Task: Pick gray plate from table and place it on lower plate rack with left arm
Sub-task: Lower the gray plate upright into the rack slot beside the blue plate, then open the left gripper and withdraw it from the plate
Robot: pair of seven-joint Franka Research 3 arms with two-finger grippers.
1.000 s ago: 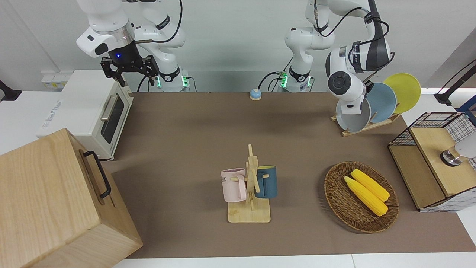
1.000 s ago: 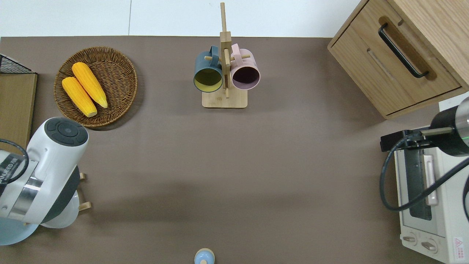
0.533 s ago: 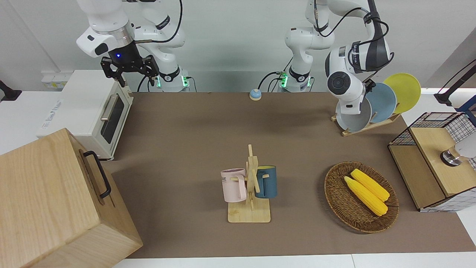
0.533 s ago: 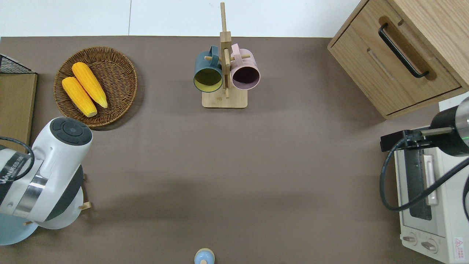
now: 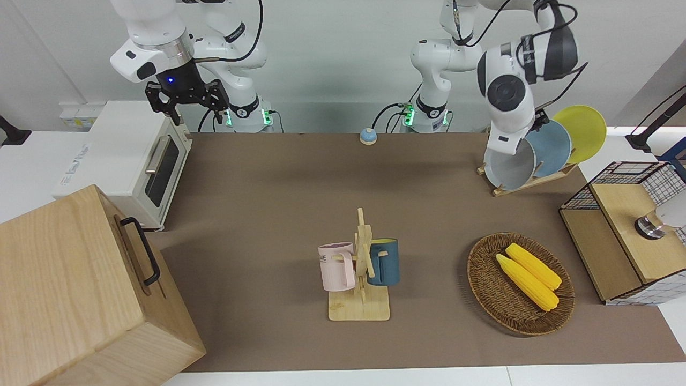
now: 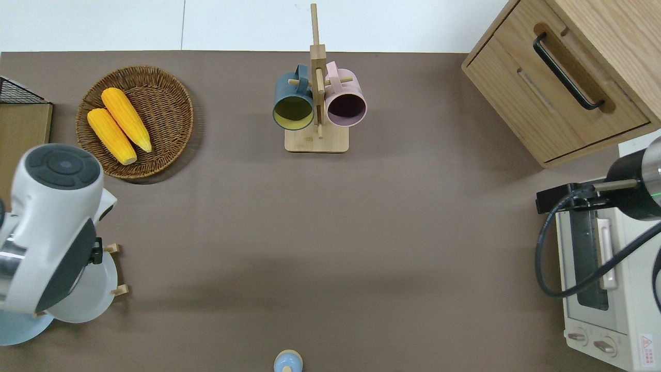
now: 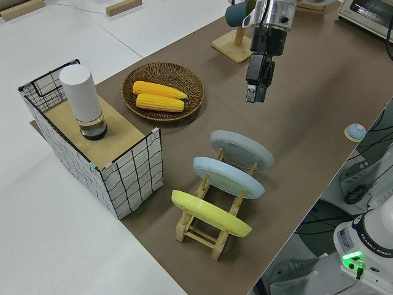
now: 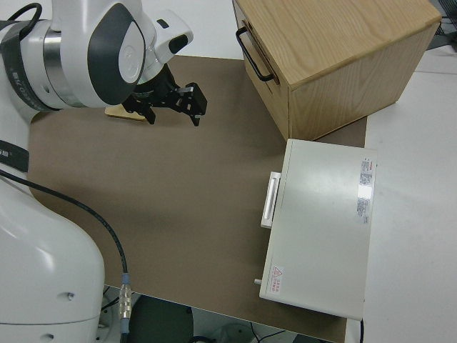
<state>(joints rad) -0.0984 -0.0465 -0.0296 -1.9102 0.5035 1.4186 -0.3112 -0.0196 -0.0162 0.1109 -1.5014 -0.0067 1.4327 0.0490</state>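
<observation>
The gray plate (image 5: 509, 169) stands on edge in the end slot of the lower plate rack (image 5: 531, 180), the slot farthest from the robots. It also shows in the left side view (image 7: 242, 152) and the overhead view (image 6: 89, 302). My left gripper (image 7: 256, 98) hangs in the air over the gray plate, fingers pointing down and slightly apart, holding nothing. The left arm's wrist partly covers it in the front and overhead views. The right gripper (image 5: 185, 105) is parked, open and empty.
A sky-blue plate (image 5: 549, 147) and a yellow plate (image 5: 581, 131) fill the rack's other slots. On the table (image 5: 300, 187) are a corn basket (image 5: 520, 284), a mug tree (image 5: 360, 273), a wire-sided box (image 5: 627, 236), a toaster oven (image 5: 128, 161), a wooden cabinet (image 5: 80, 289) and a small bell (image 5: 367, 136).
The left arm has risen from the rack, away from the gray plate, which stays standing in its slot. The right arm has not moved.
</observation>
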